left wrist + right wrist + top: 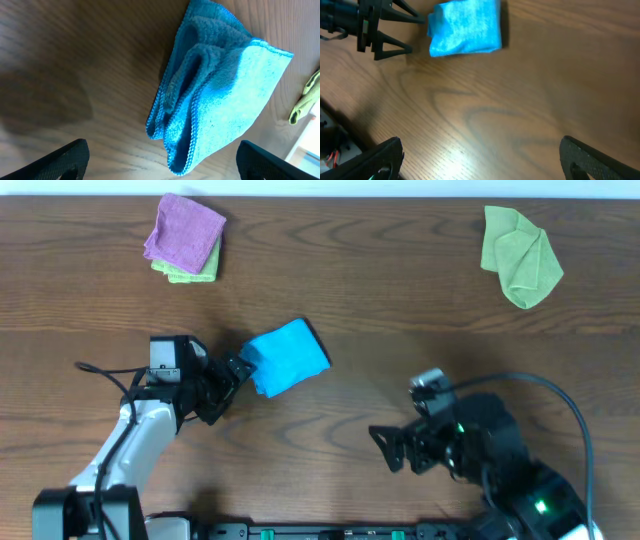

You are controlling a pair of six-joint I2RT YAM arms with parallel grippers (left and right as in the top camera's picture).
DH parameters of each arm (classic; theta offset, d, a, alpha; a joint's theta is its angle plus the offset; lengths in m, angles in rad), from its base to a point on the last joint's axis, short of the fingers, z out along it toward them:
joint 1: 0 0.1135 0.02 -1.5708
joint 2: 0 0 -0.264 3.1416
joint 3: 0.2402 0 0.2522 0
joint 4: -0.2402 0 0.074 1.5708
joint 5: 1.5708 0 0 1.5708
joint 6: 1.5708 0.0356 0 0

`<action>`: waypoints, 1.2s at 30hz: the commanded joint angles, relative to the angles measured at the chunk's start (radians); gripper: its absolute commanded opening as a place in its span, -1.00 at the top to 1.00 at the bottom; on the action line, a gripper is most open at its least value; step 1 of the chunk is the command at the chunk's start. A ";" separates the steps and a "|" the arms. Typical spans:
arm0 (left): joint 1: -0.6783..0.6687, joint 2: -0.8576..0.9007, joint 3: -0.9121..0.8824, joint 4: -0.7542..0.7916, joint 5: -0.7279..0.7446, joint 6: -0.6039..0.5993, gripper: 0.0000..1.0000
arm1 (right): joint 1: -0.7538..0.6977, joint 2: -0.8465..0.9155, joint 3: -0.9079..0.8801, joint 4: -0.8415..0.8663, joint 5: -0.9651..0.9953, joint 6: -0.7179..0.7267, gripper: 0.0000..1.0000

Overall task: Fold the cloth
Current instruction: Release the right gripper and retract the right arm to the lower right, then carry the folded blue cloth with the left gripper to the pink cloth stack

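The folded sky-blue cloth [288, 357] is lying beside the left gripper [233, 380] — jaws spread, gripping nothing. The right gripper [386, 448] is sitting well apart, likewise spread, empty.

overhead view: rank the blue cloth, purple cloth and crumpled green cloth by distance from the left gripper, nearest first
1. blue cloth: mid-table, right by the left gripper.
2. purple cloth: far side of the table, on the left.
3. crumpled green cloth: far side, on the right, plainly the farthest.
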 commanded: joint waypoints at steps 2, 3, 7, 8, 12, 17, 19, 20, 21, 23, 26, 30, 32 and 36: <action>-0.034 0.051 -0.005 0.041 0.026 -0.009 -0.90 | -0.005 -0.063 -0.016 -0.032 0.031 0.079 -0.98; -0.048 0.067 -0.005 0.062 0.025 -0.018 -0.90 | -0.005 -0.064 -0.016 -0.041 0.029 0.079 -0.98; -0.084 0.109 -0.005 0.124 0.020 -0.050 -0.90 | -0.005 -0.061 -0.016 -0.052 0.029 0.079 -0.99; -0.095 0.125 -0.005 0.144 0.011 -0.059 -0.91 | -0.005 -0.060 -0.016 -0.053 0.029 0.079 -0.98; -0.129 0.182 -0.005 0.189 -0.051 -0.109 -0.90 | -0.005 -0.059 -0.016 -0.053 0.029 0.079 -0.98; -0.183 0.288 -0.005 0.322 -0.058 -0.133 -0.79 | -0.005 -0.059 -0.016 -0.053 0.029 0.079 -0.99; -0.201 0.330 -0.005 0.370 -0.057 -0.139 -0.09 | -0.005 -0.059 -0.016 -0.053 0.029 0.079 -0.98; -0.206 0.343 -0.005 0.383 -0.057 -0.139 0.22 | -0.005 -0.059 -0.016 -0.053 0.029 0.079 -0.99; -0.211 0.358 -0.005 0.403 -0.053 -0.139 0.49 | -0.005 -0.059 -0.016 -0.053 0.029 0.079 -0.98; -0.213 0.369 -0.005 0.438 -0.041 -0.137 0.88 | -0.005 -0.059 -0.016 -0.053 0.029 0.079 -0.98; -0.209 0.351 0.002 0.532 0.014 -0.096 0.88 | -0.005 -0.059 -0.016 -0.053 0.029 0.079 -0.99; -0.193 0.239 0.092 0.556 -0.006 -0.098 0.88 | -0.005 -0.059 -0.016 -0.053 0.029 0.079 -0.98; -0.183 0.183 0.167 0.517 -0.070 -0.098 0.88 | -0.005 -0.059 -0.016 -0.053 0.029 0.079 -0.98; -0.154 0.149 0.365 0.349 -0.199 -0.089 0.88 | -0.005 -0.059 -0.016 -0.053 0.029 0.079 -0.99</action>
